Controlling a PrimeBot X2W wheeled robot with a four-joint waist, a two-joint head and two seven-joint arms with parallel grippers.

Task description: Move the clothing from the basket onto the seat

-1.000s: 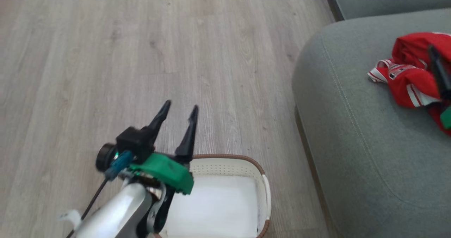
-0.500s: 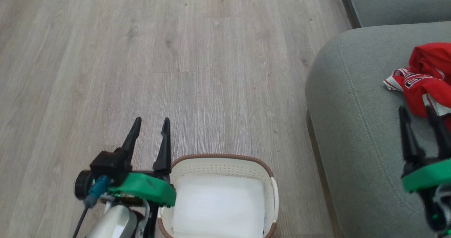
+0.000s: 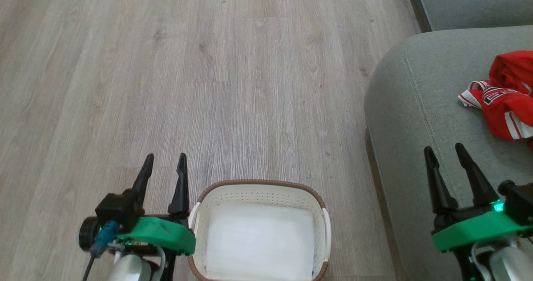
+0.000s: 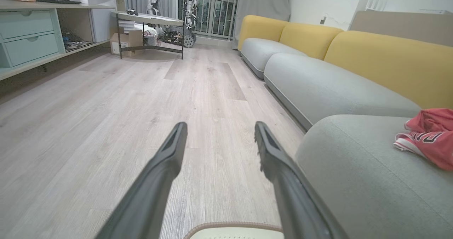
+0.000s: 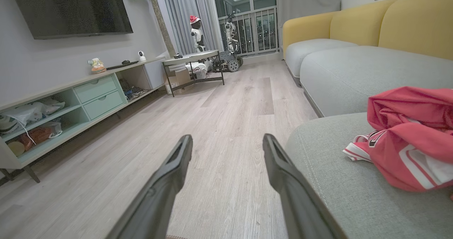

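Note:
The red clothing (image 3: 509, 98) lies crumpled on the grey-green seat (image 3: 412, 118) at the right edge of the head view; it also lies on the seat (image 5: 354, 203) as red clothing (image 5: 410, 140) in the right wrist view and as clothing (image 4: 430, 136) in the left wrist view. The cream basket (image 3: 260, 197) with a brown rim stands on the floor at bottom centre, its white bottom bare. My left gripper (image 3: 164, 162) is open just left of the basket. My right gripper (image 3: 444, 152) is open over the seat's front, short of the clothing.
Wood floor (image 3: 208, 85) stretches ahead. More grey sofa cushions with yellow backs (image 4: 311, 37) run along the right. A low cabinet with drawers (image 5: 95, 94) and a small table (image 5: 193, 60) stand far off to the left.
My right gripper has drawn back off the clothing to the seat's front. My left gripper has lowered beside the basket. The head camera has shifted, so the whole picture slid.

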